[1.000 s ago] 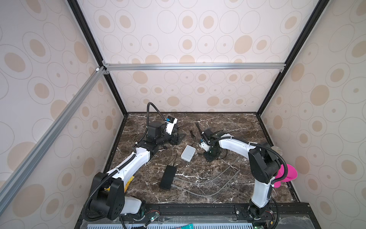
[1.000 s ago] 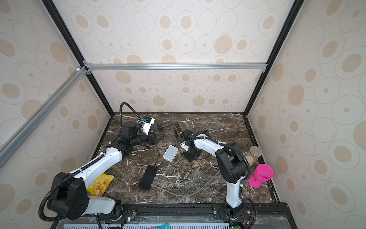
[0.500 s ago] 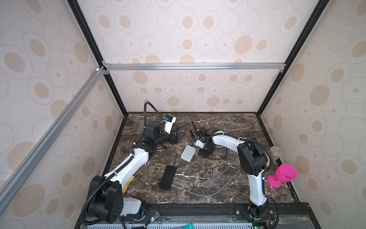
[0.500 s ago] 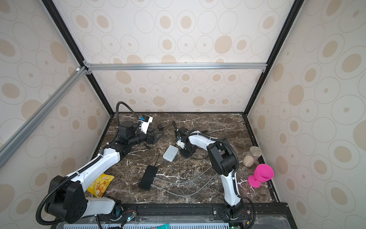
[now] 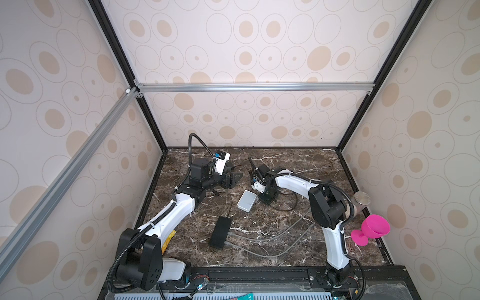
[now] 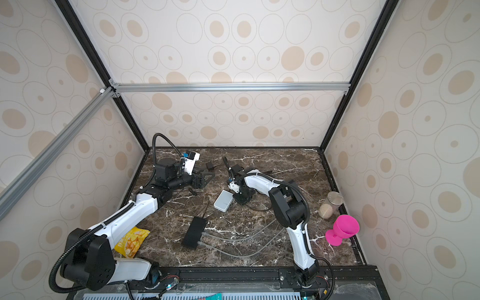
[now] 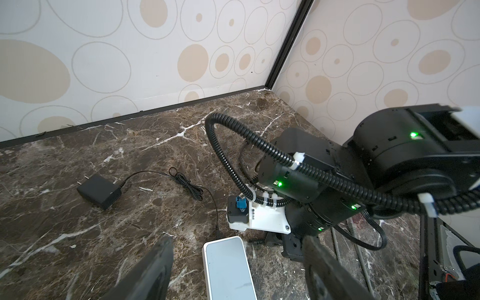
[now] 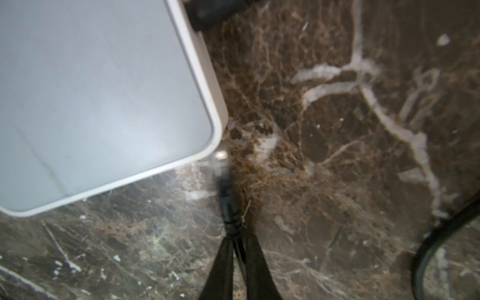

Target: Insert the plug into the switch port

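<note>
Pinching the slim black plug point(image 8: 226, 197) near the middle of the worktop point(image 8: 337, 161), the right gripper point(image 8: 237, 241) holds its silvery tip just beside a corner of the white switch point(image 8: 104, 91); the left gripper point(image 5: 231, 179) gapes open.

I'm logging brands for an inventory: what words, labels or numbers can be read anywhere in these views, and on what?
No text can be read in any view.
yellow snack bag: print too small and blurred to read.
white switch: top face blank.
black power adapter: no legible marking.
plug: blurred, no marking visible.
</note>
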{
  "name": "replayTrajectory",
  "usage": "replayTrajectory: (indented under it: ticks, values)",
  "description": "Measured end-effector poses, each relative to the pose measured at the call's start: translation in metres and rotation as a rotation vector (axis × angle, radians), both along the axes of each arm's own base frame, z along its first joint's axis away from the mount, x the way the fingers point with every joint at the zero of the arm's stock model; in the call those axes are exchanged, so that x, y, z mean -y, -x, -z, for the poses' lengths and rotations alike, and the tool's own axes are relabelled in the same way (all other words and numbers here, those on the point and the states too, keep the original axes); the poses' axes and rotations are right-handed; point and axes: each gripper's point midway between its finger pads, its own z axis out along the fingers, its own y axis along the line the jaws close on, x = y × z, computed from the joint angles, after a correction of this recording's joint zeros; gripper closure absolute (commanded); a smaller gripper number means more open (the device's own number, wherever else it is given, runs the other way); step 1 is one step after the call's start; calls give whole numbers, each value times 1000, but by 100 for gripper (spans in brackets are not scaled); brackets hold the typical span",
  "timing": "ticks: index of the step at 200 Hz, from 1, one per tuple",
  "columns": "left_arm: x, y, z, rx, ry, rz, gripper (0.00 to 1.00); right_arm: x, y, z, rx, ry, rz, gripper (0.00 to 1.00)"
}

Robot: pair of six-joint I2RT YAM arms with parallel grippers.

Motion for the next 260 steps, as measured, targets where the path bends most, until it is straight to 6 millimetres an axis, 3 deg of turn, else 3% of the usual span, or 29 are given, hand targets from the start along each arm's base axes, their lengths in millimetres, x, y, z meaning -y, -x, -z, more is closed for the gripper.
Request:
replayTrajectory:
  ticks: [22,52,79,117,150,173,193,220,260]
  values:
    - [0,-1,2,-6,-2,0,22,0,2,1,8,9,-3,99]
    - [0,-1,3,-6,-2,-2,22,13,16,-10,15,18,7,100]
    - [-1,-2,2,-4,-1,-2,22,16,31,-51,56,-55,15,99]
    - [3,6,-10,54,33,39,23,5,61,-111,75,-259,-13,99]
    - [7,33,-20,177,81,122,25,-5,95,-130,-16,-399,-44,99]
    - [4,69,-26,353,105,187,19,-12,111,-142,-69,-479,-63,99]
    - [2,97,-30,498,104,232,18,-17,120,-153,-92,-535,-78,99]
    - [12,114,-41,634,67,309,23,-20,128,-163,-114,-581,-94,99]
    - [37,138,-26,736,-46,446,30,-22,134,-165,-150,-600,-98,99]
